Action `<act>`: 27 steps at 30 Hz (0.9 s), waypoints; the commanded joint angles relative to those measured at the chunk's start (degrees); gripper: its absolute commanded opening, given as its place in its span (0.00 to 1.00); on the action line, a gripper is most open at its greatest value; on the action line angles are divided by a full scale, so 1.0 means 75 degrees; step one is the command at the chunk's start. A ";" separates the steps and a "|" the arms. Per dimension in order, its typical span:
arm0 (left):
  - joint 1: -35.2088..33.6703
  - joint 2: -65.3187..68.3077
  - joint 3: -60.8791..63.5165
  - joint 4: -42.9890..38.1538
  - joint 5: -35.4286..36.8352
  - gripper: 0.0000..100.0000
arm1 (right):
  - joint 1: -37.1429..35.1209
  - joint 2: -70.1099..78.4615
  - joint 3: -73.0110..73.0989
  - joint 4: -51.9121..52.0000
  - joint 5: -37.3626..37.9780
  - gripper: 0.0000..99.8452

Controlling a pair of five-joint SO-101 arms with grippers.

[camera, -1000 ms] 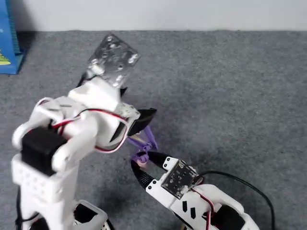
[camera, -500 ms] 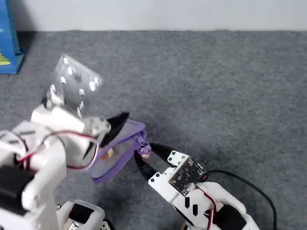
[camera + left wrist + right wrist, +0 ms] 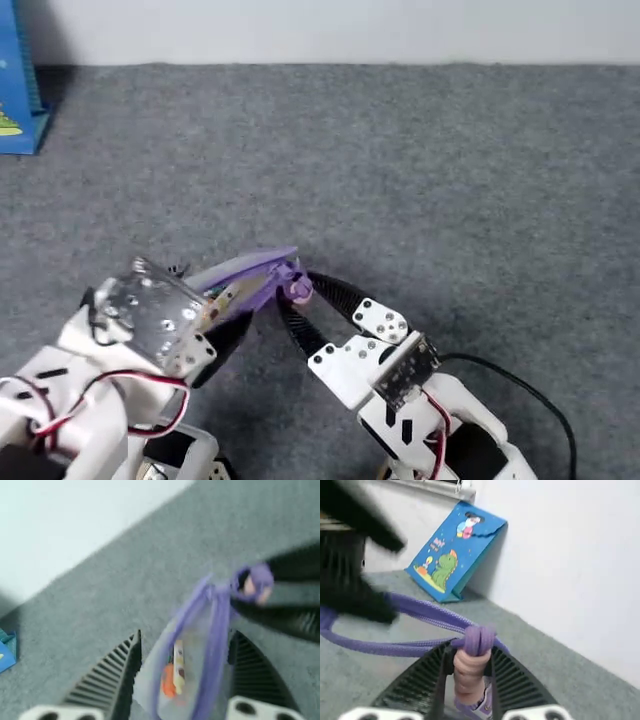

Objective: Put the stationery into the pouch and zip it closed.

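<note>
Now, the left gripper (image 3: pixel 186 635) is open with the translucent purple pouch (image 3: pixel 200 647) between its fingers while the right gripper (image 3: pixel 469 652) is pinching the pink zipper-pull bead (image 3: pixel 469 680) at its 3 o'clock end, needing a straight, steady pull.

one purple pouch (image 3: pixel 248 269), one zip pull (image 3: pixel 297 289), one blue bag (image 3: pixel 12 90)

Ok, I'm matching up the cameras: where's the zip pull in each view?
High view: zip pull at the pouch's tip, in the right gripper.
Left wrist view: zip pull at the pouch's far end.
Right wrist view: zip pull clamped in the right gripper.
Shared landmark: the blue bag.
</note>
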 commanded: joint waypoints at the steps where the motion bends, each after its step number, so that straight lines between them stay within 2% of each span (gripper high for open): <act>1: 0.0012 -0.0492 0.0709 0.0164 -0.0129 0.27 | 0.0088 -0.0006 -0.0094 -0.0381 -0.0059 0.01; 13: 0.0023 -0.1899 0.1541 0.0164 -0.0129 0.27 | 0.0088 0.1448 -0.0094 -0.1131 -0.0094 0.01; 21: 0.0023 -0.2907 0.0873 0.0152 -0.0094 0.10 | 0.0088 0.1705 -0.0141 -0.1131 -0.0527 0.01; 27: 0.0059 -0.2907 0.1401 0.0152 -0.0152 0.08 | 0.0088 0.1647 -0.0152 -0.1131 -0.0527 0.01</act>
